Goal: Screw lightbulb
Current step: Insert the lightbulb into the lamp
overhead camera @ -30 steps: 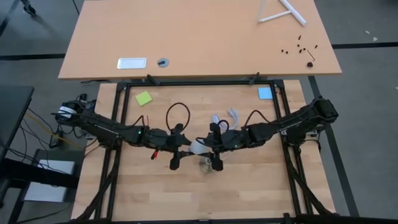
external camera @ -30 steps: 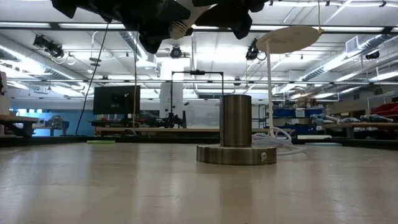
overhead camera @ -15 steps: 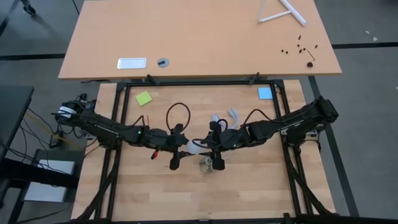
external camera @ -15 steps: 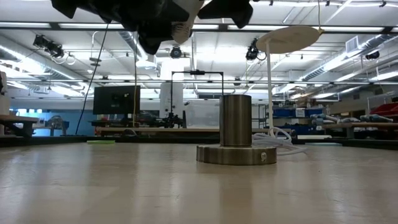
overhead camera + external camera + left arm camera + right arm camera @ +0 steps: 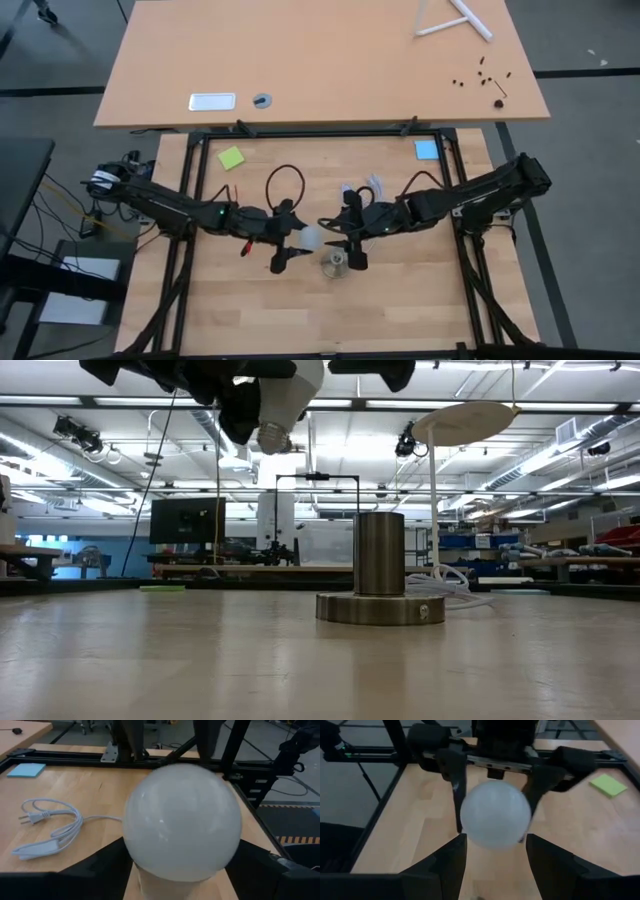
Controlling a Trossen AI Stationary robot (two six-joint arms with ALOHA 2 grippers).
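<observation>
With the left end effector (image 5: 291, 247) pinching the lightbulb (image 5: 311, 239) and the right end effector (image 5: 343, 243) spread, a tilted approach could cross-thread it in the socket (image 5: 381, 582).

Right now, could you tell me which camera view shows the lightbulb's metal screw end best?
The low view: the lightbulb hangs from the left gripper with its screw end pointing down. The high view shows a small white blob; both wrist views show only the frosted globe.

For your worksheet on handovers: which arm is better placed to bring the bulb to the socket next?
The left. Its hand grips the lightbulb, while the right hand stands open beside it, holding nothing. The socket sits just below both.
</observation>
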